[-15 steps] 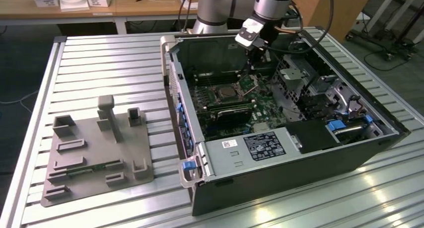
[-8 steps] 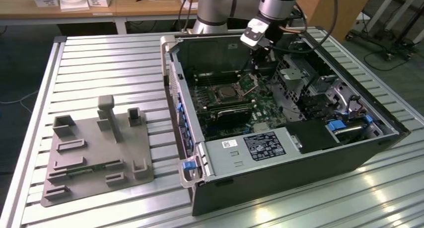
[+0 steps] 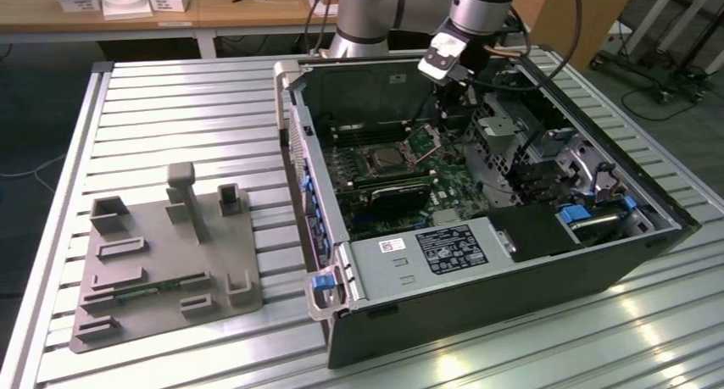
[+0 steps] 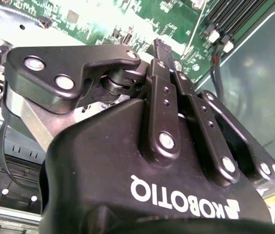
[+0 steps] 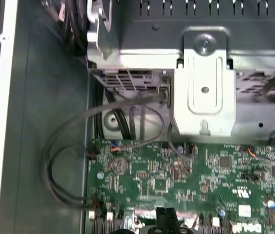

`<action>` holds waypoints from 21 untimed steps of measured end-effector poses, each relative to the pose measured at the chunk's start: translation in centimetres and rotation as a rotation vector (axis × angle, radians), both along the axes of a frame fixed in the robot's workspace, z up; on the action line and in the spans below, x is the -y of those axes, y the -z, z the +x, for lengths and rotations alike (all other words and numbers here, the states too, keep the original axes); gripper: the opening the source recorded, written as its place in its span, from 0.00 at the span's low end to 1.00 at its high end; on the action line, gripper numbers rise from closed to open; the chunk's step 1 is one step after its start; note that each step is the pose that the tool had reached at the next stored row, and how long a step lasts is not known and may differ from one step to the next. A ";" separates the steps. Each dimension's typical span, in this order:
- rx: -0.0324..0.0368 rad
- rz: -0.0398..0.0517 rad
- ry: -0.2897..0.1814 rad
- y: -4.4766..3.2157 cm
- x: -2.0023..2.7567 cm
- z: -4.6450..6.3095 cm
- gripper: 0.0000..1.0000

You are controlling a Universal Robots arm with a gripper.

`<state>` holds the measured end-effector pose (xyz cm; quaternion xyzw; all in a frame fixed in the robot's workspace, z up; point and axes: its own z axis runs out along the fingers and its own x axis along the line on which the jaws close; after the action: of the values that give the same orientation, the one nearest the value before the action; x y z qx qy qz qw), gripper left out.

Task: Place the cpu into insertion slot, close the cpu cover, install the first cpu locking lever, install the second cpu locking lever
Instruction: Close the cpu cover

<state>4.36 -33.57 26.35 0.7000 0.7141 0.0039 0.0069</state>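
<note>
Tool [image 5: 167,218]: jaws together, low over motherboard [image 5: 186,180] inside computer case [image 3: 633,236]. Cpu [image 3: 385,158] seated in socket; cpu cover [image 3: 429,139] tilted up.

Where the lettering stands

White block lettering runs across the black body of the pincer [image 4: 147,58] (upside down in the second wrist view). In the exterior view, a black label [image 3: 453,249] with fine white print, too small to make out, and a small white sticker [image 3: 391,245] sit on the grey box [image 3: 379,275]. In the first wrist view, a white logo [image 5: 247,228] marks the green board [image 5: 186,180].
</note>
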 end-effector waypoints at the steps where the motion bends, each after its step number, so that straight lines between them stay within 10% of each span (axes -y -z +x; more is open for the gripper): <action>1: -0.0005 -0.0001 0.000 0.04 0.00 0.2 0.10; 21: -0.0093 0.0000 -0.004 1.95 -0.01 1.5 0.10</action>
<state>5.84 -33.56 24.40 0.6985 0.7156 0.0007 0.0036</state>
